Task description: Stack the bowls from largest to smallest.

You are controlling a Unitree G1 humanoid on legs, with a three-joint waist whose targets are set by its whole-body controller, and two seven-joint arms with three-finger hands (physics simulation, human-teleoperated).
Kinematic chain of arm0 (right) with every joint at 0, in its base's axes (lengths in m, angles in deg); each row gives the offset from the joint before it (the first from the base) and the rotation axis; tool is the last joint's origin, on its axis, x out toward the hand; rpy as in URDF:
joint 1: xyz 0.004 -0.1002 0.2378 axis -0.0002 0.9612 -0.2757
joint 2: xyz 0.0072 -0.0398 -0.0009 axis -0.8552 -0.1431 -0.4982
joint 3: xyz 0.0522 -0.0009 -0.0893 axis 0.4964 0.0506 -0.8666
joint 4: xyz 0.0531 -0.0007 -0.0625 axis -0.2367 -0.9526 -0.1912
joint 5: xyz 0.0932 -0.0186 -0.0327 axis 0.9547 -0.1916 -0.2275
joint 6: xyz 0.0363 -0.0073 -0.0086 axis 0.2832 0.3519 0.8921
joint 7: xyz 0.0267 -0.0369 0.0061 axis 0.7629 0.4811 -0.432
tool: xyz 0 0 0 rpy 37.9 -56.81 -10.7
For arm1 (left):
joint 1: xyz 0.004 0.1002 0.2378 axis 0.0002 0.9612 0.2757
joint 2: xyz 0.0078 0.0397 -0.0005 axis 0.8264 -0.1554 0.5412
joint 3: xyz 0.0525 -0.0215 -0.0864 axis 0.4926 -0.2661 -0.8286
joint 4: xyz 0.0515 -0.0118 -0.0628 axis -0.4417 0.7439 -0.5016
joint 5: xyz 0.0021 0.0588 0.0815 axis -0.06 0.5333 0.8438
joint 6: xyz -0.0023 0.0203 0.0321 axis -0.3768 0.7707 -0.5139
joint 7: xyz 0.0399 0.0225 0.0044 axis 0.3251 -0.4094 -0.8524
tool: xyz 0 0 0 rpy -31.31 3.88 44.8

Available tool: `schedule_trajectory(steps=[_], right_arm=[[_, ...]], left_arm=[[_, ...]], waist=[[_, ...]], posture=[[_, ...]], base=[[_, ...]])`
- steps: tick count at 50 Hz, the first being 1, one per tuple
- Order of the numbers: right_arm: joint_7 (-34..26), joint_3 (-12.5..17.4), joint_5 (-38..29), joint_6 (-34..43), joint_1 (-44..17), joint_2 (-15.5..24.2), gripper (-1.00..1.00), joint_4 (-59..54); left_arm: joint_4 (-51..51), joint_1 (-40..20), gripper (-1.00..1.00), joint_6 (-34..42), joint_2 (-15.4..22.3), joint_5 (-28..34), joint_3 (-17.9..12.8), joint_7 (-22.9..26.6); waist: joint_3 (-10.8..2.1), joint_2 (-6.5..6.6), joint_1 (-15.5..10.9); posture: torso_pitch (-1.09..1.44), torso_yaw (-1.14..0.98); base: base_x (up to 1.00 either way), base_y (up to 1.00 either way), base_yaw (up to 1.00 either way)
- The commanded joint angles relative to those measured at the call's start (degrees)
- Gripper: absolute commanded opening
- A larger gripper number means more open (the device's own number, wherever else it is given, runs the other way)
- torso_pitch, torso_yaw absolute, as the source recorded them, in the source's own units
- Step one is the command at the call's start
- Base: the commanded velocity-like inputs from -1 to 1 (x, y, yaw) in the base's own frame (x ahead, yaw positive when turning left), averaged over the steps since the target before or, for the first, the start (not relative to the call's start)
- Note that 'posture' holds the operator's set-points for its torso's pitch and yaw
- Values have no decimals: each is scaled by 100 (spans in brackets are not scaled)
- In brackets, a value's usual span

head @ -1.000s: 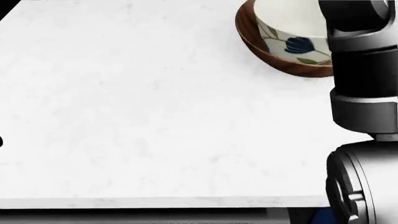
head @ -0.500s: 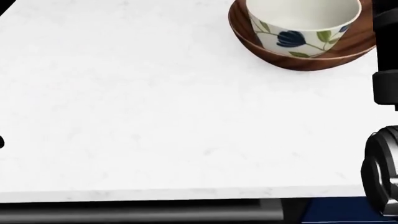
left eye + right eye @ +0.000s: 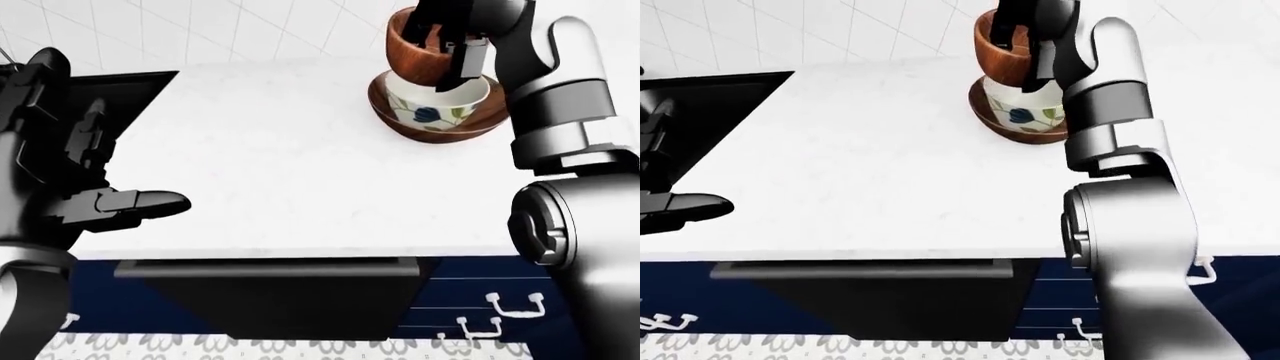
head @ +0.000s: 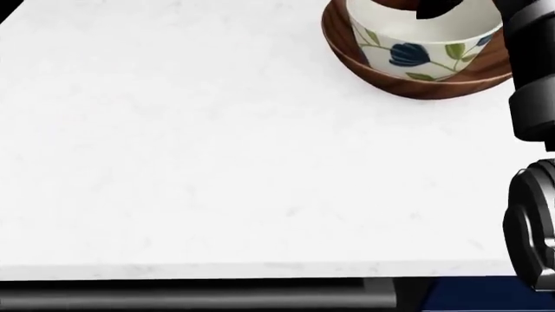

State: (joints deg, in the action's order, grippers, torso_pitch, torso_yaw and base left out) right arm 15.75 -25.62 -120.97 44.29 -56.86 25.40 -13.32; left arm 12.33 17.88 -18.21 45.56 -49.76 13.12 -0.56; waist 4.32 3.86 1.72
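Right hand [image 3: 450, 45] carrying small wooden bowl [image 3: 420, 54] over the stack.

Its fingers are gripping the tilted bowl's rim; directly beneath sits the floral bowl [image 3: 436, 103], nested in the large wooden bowl [image 3: 400, 120] on the white counter [image 3: 280, 165]. The bowl is looking rigid, light and smooth, so a rim pinch seems apt. Left hand [image 3: 95, 199], well apart, is hovering with fingers spread, holding nothing.

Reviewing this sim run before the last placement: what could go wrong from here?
1. The right robot hand holds the small wooden bowl tilted above the floral bowl; released like this, it may land crooked or tip out.
2. The fingers grip over the rim, so they may catch on the floral bowl when lowering.
3. Pressing down could shift the floral bowl inside the large wooden bowl.
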Motion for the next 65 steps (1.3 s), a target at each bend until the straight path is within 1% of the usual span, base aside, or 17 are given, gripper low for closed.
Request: schedule_trajectory(steps=[1,11,21,23,33,35,37,43,48,53,55,57,60,62,65], right_arm=[[200,49,-62,-27,-300,85,-100,149],[229,17,-294,56,-246,131,-100,-145],[731,-42,-462,120,-145,39,-100,-541],[859,-56,-507,142,-201,39,-100,-697],[991,-96,-632,157,-220,52,-98,-853],[1003,-97,-647,161,-209,46,-89,-851],[996,-96,-659,162,-208,49,-73,-856],[957,-82,-675,139,-246,83,-42,-848],[901,-73,-682,144,-244,97,-27,-816],[873,-65,-674,139,-231,87,-7,-798],[847,-62,-669,144,-218,81,-3,-768],[863,-62,-669,139,-219,76,7,-777],[860,-58,-662,144,-225,71,28,-764],[861,-58,-660,138,-231,72,46,-761],[865,-59,-659,124,-251,79,58,-775]], left_arm=[[-77,-107,100,-172,106,10,-97,-15],[-83,-102,100,-186,120,-5,-68,-50],[-89,69,100,-298,-5,173,-72,121],[-93,60,100,-264,-8,153,-119,127],[-65,85,100,-277,-66,262,-142,240],[-63,70,100,-270,-66,267,-131,235],[-47,59,100,-274,-65,278,-129,241],[-55,31,100,-255,-69,283,-110,226],[-53,8,100,-234,-49,245,-140,205],[-68,23,100,-226,-31,189,-181,183],[-63,29,100,-237,-25,186,-178,182],[-59,35,100,-244,-23,187,-175,181],[-75,41,100,-228,-11,146,-204,161],[-85,43,100,-224,-2,120,-214,145],[-74,40,100,-238,4,125,-192,137]], waist=[[-171,-1,3],[-176,-6,-2],[-182,5,-8],[-187,4,-8],[-192,-15,-24],[-192,-17,-27],[-189,-19,-31],[-191,-23,-33],[-191,-23,-28],[-189,-18,-22],[-187,-17,-23],[-188,-15,-24],[-191,-12,-26],[-192,-12,-28],[-194,-14,-31]], posture=[[0,0],[0,0],[0,0],[0,0],[0,0],[0,0],[0,0],[0,0],[0,0],[0,0],[0,0],[0,0],[0,0],[0,0],[0,0]], base=[[0,0,0],[0,0,0],[0,0,0],[0,0,0],[0,0,0],[0,0,0],[0,0,0],[0,0,0],[0,0,0],[0,0,0],[0,0,0],[0,0,0],[0,0,0],[0,0,0],[0,0,0]])
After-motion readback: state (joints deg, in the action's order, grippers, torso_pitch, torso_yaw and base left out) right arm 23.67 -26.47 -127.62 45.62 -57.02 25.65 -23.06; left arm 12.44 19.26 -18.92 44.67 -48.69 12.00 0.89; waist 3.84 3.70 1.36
